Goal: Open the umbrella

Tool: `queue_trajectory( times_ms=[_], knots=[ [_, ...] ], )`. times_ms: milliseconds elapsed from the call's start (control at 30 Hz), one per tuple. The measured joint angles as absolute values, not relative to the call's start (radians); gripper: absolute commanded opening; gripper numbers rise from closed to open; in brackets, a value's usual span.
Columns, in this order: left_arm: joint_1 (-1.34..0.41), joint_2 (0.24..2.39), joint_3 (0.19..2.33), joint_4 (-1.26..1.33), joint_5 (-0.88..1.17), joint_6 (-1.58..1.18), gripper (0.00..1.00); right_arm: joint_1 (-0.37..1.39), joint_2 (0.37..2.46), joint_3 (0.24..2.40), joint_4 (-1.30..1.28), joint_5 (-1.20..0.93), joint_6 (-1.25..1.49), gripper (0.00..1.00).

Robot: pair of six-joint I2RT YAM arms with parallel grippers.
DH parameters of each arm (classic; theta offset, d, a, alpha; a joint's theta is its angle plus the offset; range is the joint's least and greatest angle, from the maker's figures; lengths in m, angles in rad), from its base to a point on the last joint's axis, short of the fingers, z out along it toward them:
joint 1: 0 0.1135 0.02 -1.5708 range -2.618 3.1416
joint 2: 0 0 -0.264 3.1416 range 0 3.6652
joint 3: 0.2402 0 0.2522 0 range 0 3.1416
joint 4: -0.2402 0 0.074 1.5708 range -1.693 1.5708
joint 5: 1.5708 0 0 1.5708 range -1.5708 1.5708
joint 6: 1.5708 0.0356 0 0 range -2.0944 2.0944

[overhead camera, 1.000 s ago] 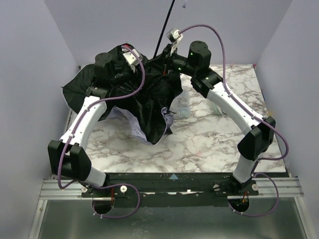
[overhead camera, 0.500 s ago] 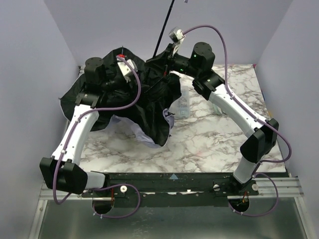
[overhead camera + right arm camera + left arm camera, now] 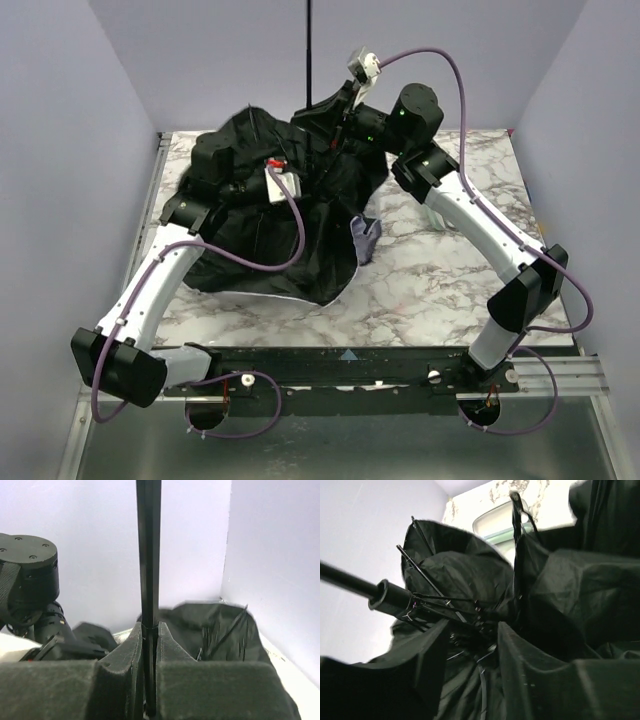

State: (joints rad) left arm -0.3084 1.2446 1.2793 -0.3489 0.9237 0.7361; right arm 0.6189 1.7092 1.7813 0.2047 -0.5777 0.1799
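While the umbrella (image 3: 330, 230) isn't spread out properly, its canopy is sprawled in a crumpled heap over the far left part of the marble bench (image 3: 430, 285), black side up, with a little pale lavender fold (image 3: 365, 238) poking out at its right edge. Thin black shaft (image 3: 308, 50) sticks straight up out of the heap in front of the back wall. Right claw (image 3: 149, 645) is clamped tight on that shaft, both fingers pressed against it, you can see it dead centre from the right wrist cam. Left claw (image 3: 472, 632) is down low in the canopy, fingers partway apart with thin ribs (image 3: 437, 602) and bunched fabric in the gap, honestly can't tell if it's actually pinching any of it. From that wrist cam the shaft's round collar (image 3: 387, 597) sits off to the left, and a clear plastic box (image 3: 492, 522) peeks out beyond the fabric on the bench
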Motion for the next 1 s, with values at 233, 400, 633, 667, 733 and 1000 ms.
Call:
queue_trajectory(
  times_ms=[233,400,633,667,733,1000],
  knots=[
    [-0.395,1.274,1.318,-0.390,0.897,0.877,0.28,0.642,1.709,1.781,0.176,-0.545,0.130,0.00],
    [-0.400,1.275,1.344,-0.394,0.907,0.931,0.38,0.642,1.706,1.774,0.178,-0.508,0.099,0.00],
    [-0.369,1.195,1.264,-0.347,0.917,0.892,0.38,0.643,1.677,1.725,0.178,-0.495,0.069,0.00],
    [-0.355,1.176,1.241,-0.324,0.918,0.869,0.37,0.643,1.671,1.715,0.178,-0.495,0.066,0.00],
    [-0.319,1.136,1.187,-0.239,0.922,0.795,0.34,0.643,1.658,1.696,0.177,-0.496,0.062,0.00],
    [-0.292,1.147,1.259,-0.160,0.979,0.699,0.24,0.643,1.646,1.669,0.177,-0.496,0.059,0.00]
  ],
)
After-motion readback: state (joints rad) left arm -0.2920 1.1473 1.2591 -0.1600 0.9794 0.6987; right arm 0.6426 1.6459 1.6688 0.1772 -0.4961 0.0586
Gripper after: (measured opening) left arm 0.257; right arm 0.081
